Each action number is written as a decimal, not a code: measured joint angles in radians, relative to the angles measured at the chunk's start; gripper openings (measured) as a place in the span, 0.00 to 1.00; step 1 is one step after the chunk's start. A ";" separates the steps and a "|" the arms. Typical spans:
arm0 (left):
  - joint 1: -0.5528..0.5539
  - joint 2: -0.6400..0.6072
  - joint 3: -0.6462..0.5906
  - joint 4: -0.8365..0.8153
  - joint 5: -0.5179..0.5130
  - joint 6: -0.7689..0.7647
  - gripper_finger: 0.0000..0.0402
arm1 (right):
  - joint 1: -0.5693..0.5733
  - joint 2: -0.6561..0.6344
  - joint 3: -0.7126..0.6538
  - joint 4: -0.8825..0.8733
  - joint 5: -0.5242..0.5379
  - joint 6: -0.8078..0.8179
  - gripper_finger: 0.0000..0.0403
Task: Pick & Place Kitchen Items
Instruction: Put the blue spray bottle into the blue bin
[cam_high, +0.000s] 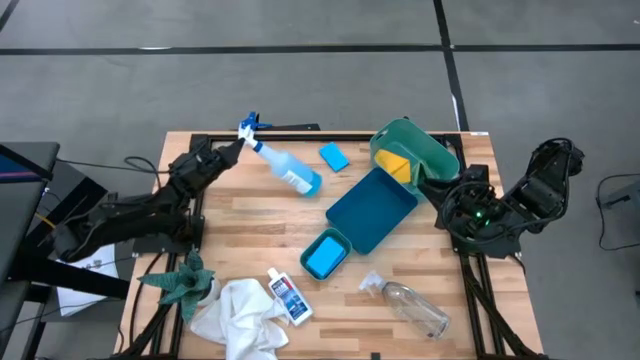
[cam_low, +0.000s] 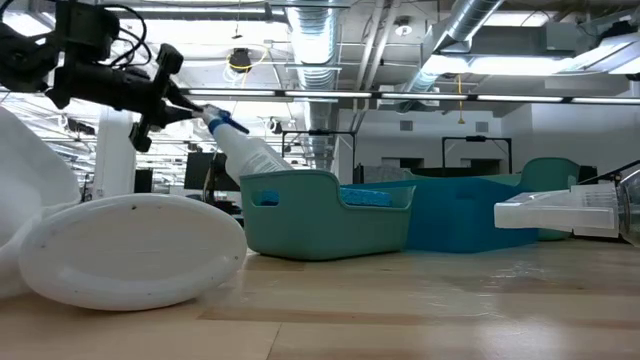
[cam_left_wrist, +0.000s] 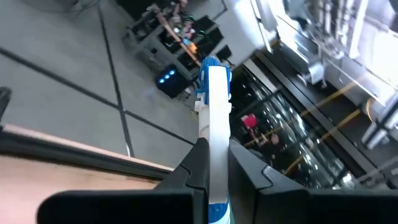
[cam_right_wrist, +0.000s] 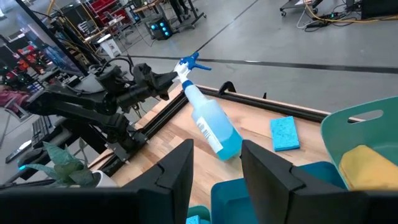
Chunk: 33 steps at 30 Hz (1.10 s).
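While the left gripper (cam_high: 240, 142) pinches the neck of the white blue-triggered spray bottle (cam_high: 287, 169) at the table's far left edge, the bottle hangs tilted, its trigger head up by the fingers and its base slanting down toward the table's middle. From the low view the bottle's base is hidden behind a teal bin (cam_low: 325, 213), so whether it touches the wood cannot be told. Its lower part holds blue liquid, and a printed label runs along its side. In the left wrist view both dark fingers (cam_left_wrist: 193, 165) press against the white neck, with the blue trigger beyond them.

A small blue sponge (cam_high: 334, 156) lies on the table just beside the bottle's base. Another blue sponge (cam_high: 322, 259) sits inside the small teal bin (cam_high: 339, 240), which touches a large blue tray (cam_high: 371, 209). A yellow oblong pad (cam_high: 396, 165) rests in a green tub (cam_high: 432, 148) at the far right.

The right gripper (cam_right_wrist: 217, 168) hangs over the right part of the table near that tub, its fingers spread apart and holding nothing.

Along the near edge lie a white cloth (cam_high: 240, 312), a small blue-labelled white bottle (cam_high: 289, 296) and a clear plastic bottle (cam_high: 410, 305).
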 joint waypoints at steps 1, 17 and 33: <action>0.000 -0.007 0.000 0.003 0.015 0.020 0.05 | 0.000 0.000 0.000 0.008 0.000 -0.008 0.31; -0.040 -0.043 0.086 0.090 0.355 0.314 0.05 | 0.000 0.000 0.000 0.020 0.000 -0.010 0.31; -0.276 0.017 0.508 -0.573 0.236 0.853 0.05 | 0.000 0.000 0.000 0.027 0.003 -0.013 0.31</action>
